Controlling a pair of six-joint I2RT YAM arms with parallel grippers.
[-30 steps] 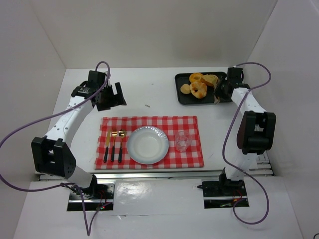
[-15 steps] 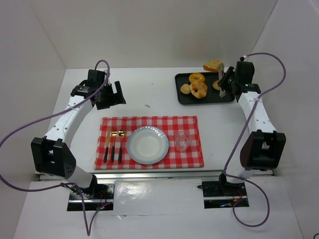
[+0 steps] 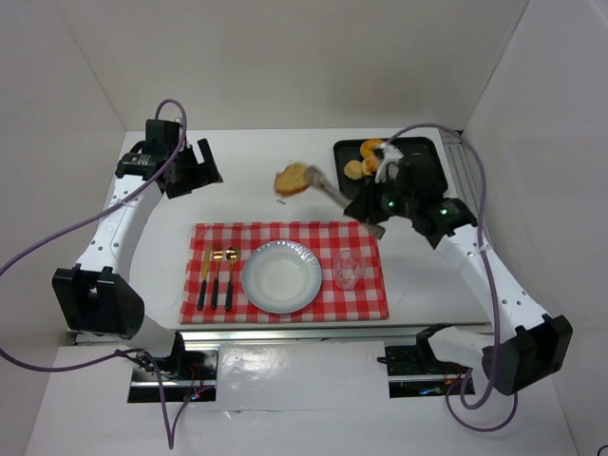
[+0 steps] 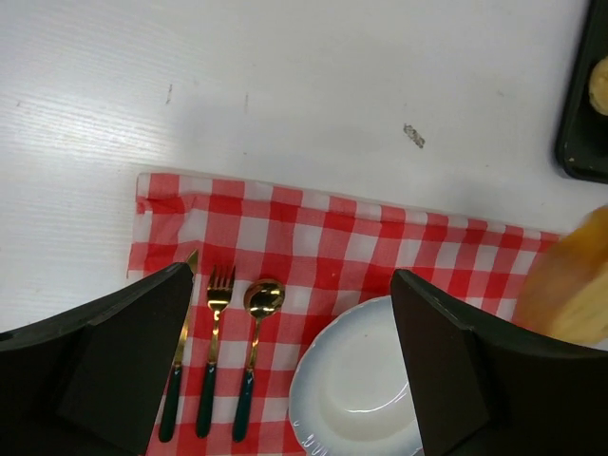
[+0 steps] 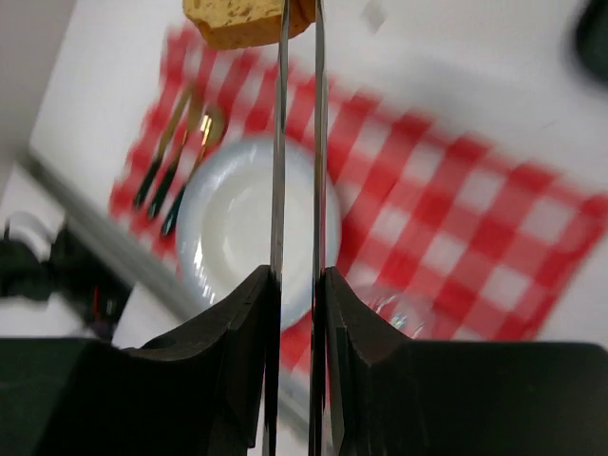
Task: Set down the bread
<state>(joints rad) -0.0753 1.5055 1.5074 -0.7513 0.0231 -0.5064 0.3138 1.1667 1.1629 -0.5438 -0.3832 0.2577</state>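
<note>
Where the long thin metal fingers (image 5: pixel 282 142) of the right gripper (image 5: pixel 300 24) end, we see them nearly closed, pinching one slice of the bread (image 5: pixel 237 24) by its edge. The gap between the blades is narrow. The wrist view is motion-blurred. From the top camera the bread (image 3: pixel 293 179) is in the air over bare worktop (image 3: pixel 256 157), past the far edge of the cloth (image 3: pixel 366 290). It sits left of the tray (image 3: pixel 427 152) and not over the plate (image 3: pixel 280 276). The right arm reaches in diagonally from the tray side.

The left gripper (image 4: pixel 293 280) has its fingers (image 4: pixel 123 370) spread wide and holds nothing. It hangs over bare worktop, past the far left corner of the cloth, and the bread (image 4: pixel 575 285) shows as a blurred golden shape at the right edge of its view.

On the red-and-white checked cloth:
- The white plate is in the middle.
- The knife (image 3: pixel 203 280), fork (image 3: pixel 217 280) and spoon (image 3: pixel 231 275) lie side by side just left of the plate. They are gold with dark handles.
- A clear glass (image 3: pixel 346 269) stands upright just right of the plate.

The black tray is at the far right of the worktop, partly hidden by the right arm. On it we make out an orange doughnut (image 3: pixel 371 148) and a pale bun (image 3: pixel 352 169).
</note>
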